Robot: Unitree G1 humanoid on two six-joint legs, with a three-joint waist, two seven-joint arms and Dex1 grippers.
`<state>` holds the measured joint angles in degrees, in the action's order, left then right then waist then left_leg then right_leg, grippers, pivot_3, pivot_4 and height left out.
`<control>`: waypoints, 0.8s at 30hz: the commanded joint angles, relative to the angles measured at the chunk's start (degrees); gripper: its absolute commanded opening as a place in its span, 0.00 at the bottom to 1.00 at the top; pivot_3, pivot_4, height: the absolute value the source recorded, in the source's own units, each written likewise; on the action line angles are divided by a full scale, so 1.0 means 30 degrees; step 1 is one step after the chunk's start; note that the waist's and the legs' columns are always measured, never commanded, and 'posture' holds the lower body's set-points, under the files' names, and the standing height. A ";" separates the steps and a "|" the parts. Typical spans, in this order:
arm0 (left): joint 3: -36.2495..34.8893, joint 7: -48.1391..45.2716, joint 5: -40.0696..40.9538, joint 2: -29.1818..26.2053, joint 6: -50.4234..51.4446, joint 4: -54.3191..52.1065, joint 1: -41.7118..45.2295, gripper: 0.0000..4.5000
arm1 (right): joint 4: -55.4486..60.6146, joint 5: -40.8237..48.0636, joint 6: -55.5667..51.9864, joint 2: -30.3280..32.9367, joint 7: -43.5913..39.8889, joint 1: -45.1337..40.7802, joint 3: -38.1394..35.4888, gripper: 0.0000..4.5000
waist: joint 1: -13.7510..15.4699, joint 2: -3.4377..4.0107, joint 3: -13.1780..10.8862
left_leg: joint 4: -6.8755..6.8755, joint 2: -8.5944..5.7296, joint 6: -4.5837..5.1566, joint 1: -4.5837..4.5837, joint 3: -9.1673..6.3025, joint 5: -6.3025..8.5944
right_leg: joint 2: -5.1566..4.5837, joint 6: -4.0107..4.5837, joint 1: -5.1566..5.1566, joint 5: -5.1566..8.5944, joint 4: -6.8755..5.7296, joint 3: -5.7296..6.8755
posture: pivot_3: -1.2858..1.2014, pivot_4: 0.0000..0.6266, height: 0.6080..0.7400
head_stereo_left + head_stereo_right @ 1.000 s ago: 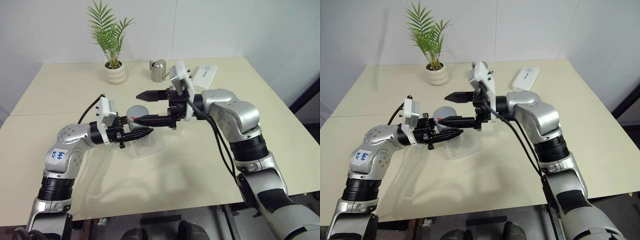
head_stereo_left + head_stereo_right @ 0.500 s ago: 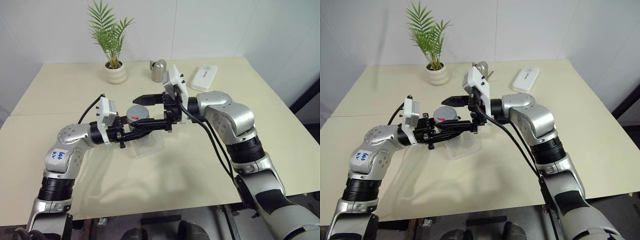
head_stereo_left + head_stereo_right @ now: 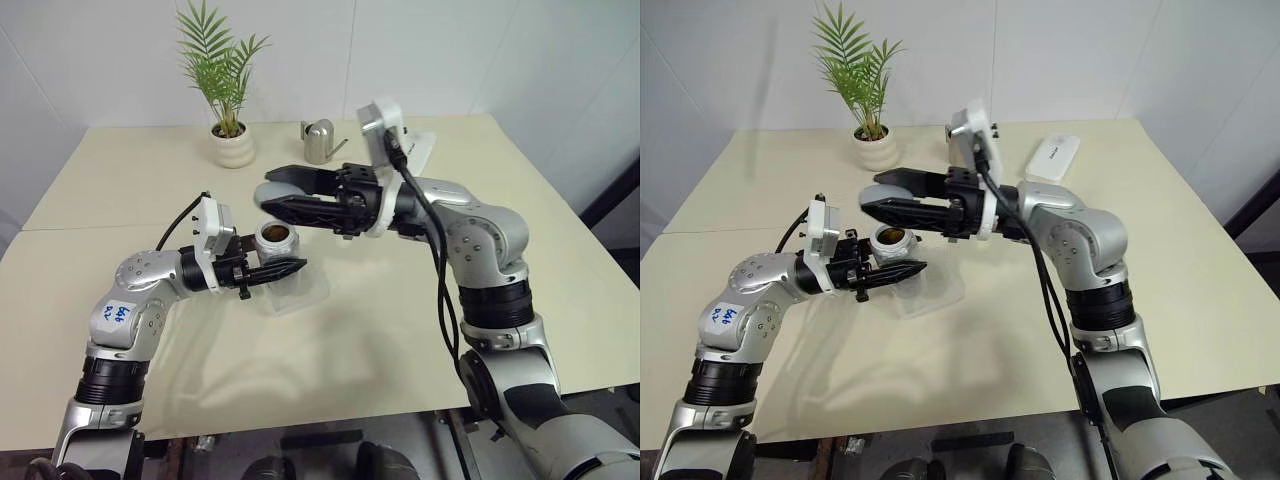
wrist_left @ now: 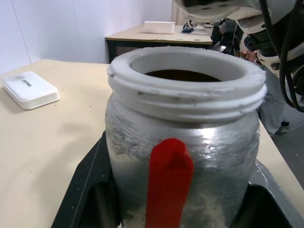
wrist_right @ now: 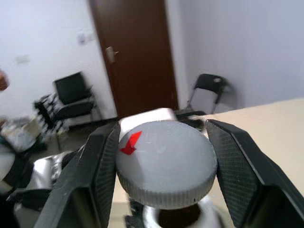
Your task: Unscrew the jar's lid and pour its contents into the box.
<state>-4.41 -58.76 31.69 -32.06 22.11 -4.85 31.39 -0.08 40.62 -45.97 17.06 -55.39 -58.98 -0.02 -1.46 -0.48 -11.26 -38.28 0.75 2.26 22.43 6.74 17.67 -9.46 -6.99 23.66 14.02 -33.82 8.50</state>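
Open jar (image 3: 273, 238) w/ brown contents (image 3: 275, 234) clenched in L jaws (image 3: 283, 269) above box (image 3: 300, 288); lid (image 5: 166, 161) pinched in R jaws (image 3: 277, 192), just above.

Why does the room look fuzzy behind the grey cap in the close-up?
Right wrist view: the lid sits close and sharper, the door and chairs behind are soft. Left wrist view: the jar is crisp. Left eye view: soft arm shadows fall on the table.
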 commanded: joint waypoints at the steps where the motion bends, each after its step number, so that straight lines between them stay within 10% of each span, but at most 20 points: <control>1: -0.0722 0.0249 0.0544 -0.0342 0.0186 -0.0970 -0.0240 0.44 | -0.0287 -0.1151 0.1228 0.1943 0.0824 0.1398 -0.1490 0.57 | 0.0046 -0.0019 0.0011 | 0.0002 -0.0003 0.0003 -0.0001 -0.0001 0.0002 | -0.0002 0.0000 -0.0003 0.0000 0.0003 0.0000 | 0.52 0.24 1.00; 11: -0.2639 0.1474 0.0701 -0.0752 0.0228 -0.0300 -0.0499 0.44 | -0.5662 -0.7200 1.2026 0.3499 0.4151 0.8473 -0.3159 0.57 | -0.0088 -0.0020 0.0011 | 0.0040 -0.0004 0.0004 -0.0030 0.0060 0.0005 | 0.0001 -0.0002 0.0001 0.0001 0.0017 -0.0027 | 0.52 0.24 1.00; 20: -0.2375 0.1485 0.0639 -0.0636 0.0349 -0.0053 -0.0294 0.44 | -0.8862 -0.5790 1.5564 0.1705 0.5752 1.1741 -0.6026 0.57 | -0.0050 -0.0019 0.0011 | 0.0027 0.0003 -0.0004 -0.0057 0.0054 -0.0006 | 0.0005 -0.0001 -0.0022 0.0000 0.0000 -0.0053 | 0.52 0.24 1.00; 24: -0.2213 0.1307 0.0502 -0.0686 0.0113 0.0304 0.0018 0.44 | -0.7246 -0.5918 1.5395 0.2138 0.4995 1.2448 -0.5517 0.86 | -0.0051 -0.0018 0.0011 | 0.0017 0.0008 -0.0004 -0.0087 0.0048 -0.0005 | 0.0005 0.0000 -0.0050 -0.0001 -0.0009 -0.0061 | 0.52 0.24 1.00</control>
<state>-10.64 -54.65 32.79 -33.80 23.31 -3.55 30.19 -25.07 22.21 -0.09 22.22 -39.26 -21.89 -16.46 -1.61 -0.54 -11.23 -38.22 0.78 2.25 22.17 6.88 17.65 -9.44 -6.99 23.52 14.01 -33.85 8.31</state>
